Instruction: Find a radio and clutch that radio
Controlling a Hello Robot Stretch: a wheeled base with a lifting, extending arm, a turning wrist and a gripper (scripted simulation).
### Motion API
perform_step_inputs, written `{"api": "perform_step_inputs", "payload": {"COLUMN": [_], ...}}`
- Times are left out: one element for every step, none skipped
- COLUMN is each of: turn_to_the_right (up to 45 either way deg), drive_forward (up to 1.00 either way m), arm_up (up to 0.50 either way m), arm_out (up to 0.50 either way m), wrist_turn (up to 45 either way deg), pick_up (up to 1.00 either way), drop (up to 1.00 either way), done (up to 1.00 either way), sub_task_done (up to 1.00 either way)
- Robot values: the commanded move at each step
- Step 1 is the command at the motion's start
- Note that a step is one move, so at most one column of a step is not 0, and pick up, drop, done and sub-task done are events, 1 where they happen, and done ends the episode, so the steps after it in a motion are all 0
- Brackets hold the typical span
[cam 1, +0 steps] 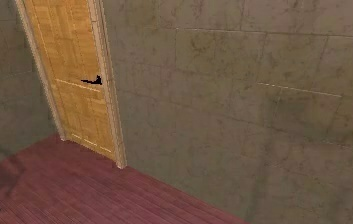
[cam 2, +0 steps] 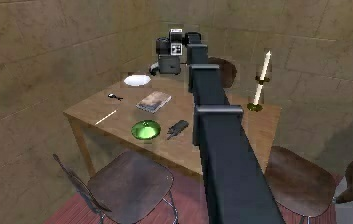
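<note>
In the arm side view the dark arm reaches out over a wooden table. The gripper is at its far end, above the table's far edge. Just under it a dark boxy thing stands on the tabletop; it may be the radio, but its shape is too small to be sure. I cannot tell whether the gripper holds anything, nor whether it touches that dark thing.
The table bears a white plate, a book, a green bowl, a dark remote, a pencil and a candle. Chairs stand around it. The forward view has a wooden door, a wall and red floor.
</note>
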Motion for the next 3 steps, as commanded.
{"api": "perform_step_inputs", "payload": {"turn_to_the_right": [0.0,0.0,0.0], "drive_forward": [0.00,0.00,0.00], "arm_up": [-0.02,-0.32,0.00], "arm_out": [0.00,0.00,0.00], "wrist_turn": [0.0,0.0,0.0], "pick_up": [0.00,0.00,1.00], "drop": [0.00,0.00,0.00], "done": [0.00,0.00,0.00], "sub_task_done": [0.00,0.00,0.00]}}
